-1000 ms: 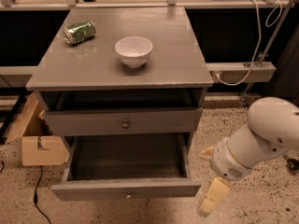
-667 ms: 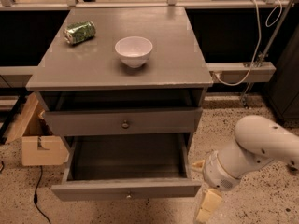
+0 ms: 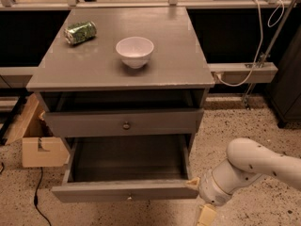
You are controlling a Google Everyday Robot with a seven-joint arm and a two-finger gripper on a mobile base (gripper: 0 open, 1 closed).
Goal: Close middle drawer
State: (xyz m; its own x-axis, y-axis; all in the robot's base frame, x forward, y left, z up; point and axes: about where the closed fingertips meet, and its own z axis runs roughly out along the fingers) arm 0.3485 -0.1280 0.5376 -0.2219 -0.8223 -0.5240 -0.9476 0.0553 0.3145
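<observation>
The middle drawer (image 3: 124, 190) is pulled far out of the grey cabinet (image 3: 141, 60). Its inside is empty and its plain front has a tiny knob at the centre. Above it, the taller drawer front with the dark round knob (image 3: 126, 125) sits a little out from the frame. My gripper (image 3: 198, 199) is at the lower right, by the right end of the middle drawer's front. It is open. One tan fingertip (image 3: 192, 182) is at the front's right corner, and the other finger (image 3: 205, 215) hangs lower, near the floor. The white arm (image 3: 254, 166) comes in from the right.
A white bowl (image 3: 135, 51) and a crushed green can (image 3: 80, 32) rest on the cabinet top. A cardboard box (image 3: 40, 145) stands on the floor left of the cabinet. A black cable (image 3: 37, 199) runs on the floor at left. A rail with cables (image 3: 244, 72) is at right.
The arm has moved left and down, bringing the gripper from beside the cabinet to the right corner of the middle drawer's front. The drawer has not moved.
</observation>
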